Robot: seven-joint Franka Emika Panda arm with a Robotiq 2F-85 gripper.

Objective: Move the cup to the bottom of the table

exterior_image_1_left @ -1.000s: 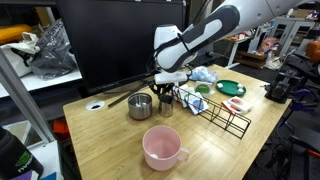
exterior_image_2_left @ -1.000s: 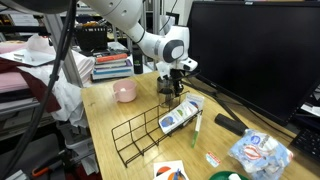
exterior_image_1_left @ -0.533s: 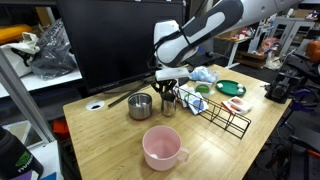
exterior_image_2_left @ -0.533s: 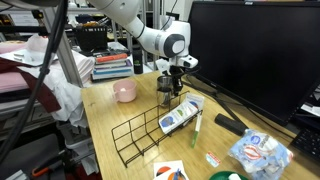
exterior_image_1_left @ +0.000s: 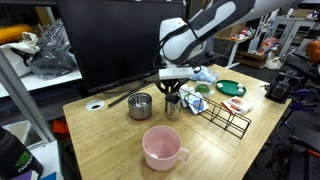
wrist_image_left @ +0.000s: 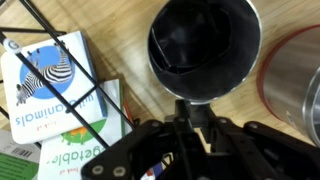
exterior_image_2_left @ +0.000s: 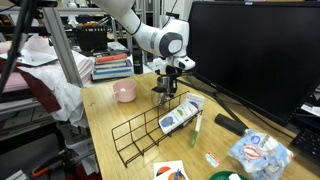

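The small steel cup (exterior_image_1_left: 172,106) stands close to the wooden table (exterior_image_1_left: 110,140), right of the steel pot (exterior_image_1_left: 140,105) and behind the pink mug (exterior_image_1_left: 162,148). My gripper (exterior_image_1_left: 172,94) holds it from above. In the wrist view the cup (wrist_image_left: 203,50) fills the upper middle, seen from above, and my gripper (wrist_image_left: 195,108) has its two fingers pinched together on the cup's near rim. The cup (exterior_image_2_left: 165,96) also shows below my gripper (exterior_image_2_left: 170,84) in an exterior view. I cannot tell whether the cup touches the table.
A black wire rack (exterior_image_1_left: 222,110) lies just right of the cup, holding a book with a zebra on its cover. A green plate (exterior_image_1_left: 230,88) and small items lie beyond it. A round cable hole (exterior_image_1_left: 96,104) is at the back left corner. A large monitor (exterior_image_1_left: 115,40) stands behind.
My gripper and the cup have shifted slightly to the right, away from the pot, and the arm has risen a little. Pot, mug and rack have not moved.
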